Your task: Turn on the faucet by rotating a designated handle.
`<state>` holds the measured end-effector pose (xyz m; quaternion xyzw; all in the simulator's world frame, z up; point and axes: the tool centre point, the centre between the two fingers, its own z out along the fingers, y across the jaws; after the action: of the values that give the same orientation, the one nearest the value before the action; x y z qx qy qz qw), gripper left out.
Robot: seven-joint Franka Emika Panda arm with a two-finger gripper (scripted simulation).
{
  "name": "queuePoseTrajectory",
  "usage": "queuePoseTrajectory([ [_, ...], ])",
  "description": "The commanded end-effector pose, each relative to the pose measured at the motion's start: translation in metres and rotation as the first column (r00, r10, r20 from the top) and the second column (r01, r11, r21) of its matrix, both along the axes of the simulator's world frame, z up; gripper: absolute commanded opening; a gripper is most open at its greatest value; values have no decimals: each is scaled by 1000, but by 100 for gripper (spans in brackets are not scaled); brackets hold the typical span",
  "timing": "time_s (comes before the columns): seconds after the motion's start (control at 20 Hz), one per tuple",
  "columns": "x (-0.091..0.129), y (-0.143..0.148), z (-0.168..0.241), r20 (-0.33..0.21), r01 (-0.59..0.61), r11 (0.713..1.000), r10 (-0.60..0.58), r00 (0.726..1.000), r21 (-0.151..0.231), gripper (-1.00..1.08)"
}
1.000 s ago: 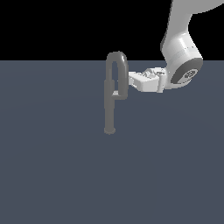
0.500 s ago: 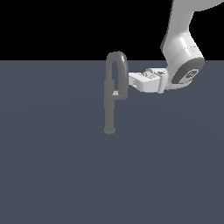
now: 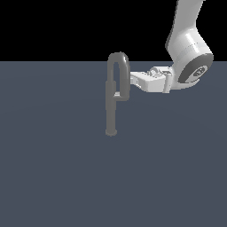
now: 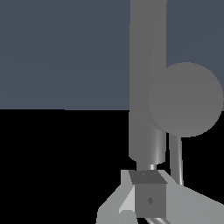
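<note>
Dark slate-blue ground [image 3: 57,177] fills the lower part of the exterior view, with plain black above it. On that ground, a little toward the exterior view's left of centre, stands the faucet [image 3: 111,106], a thin dull-grey column on a small round foot. An upside-down U loop tops the column, and its outer leg comes down on the exterior view's right side, ending at a short crossbar back to the column. The white robot arm [image 3: 186,40] comes down from the upper corner on the exterior view's right and bends at a round joint with a dark cap. From there the gripper [image 3: 133,82] reaches level toward the faucet, and its tip lies against the outer leg of the loop. From this side it cannot be told how wide the jaws stand.

Seen from the wrist view, the faucet [image 4: 148,65] is very close, a broad grey column with a round grey disc in front of it. Grey parts of the gripper show at the edge of the picture, right at the metal. Only those parts of the gripper [image 4: 146,205] are clear, so its opening cannot be told here either.
</note>
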<state>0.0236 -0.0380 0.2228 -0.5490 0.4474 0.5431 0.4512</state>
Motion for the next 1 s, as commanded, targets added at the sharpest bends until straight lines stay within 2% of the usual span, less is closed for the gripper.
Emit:
queuePoseTrajectory([
  [0.0, -8, -1, 0, -4, -3, 1000, 3, 1000, 2, -100],
  [0.3, -25, -5, 2, -4, -3, 1000, 3, 1000, 2, -100],
  [0.4, -17, -3, 6, 12, 2, 1000, -2, 1000, -2, -100],
  [0.95, -53, -10, -11, -4, -3, 1000, 3, 1000, 2, -100],
])
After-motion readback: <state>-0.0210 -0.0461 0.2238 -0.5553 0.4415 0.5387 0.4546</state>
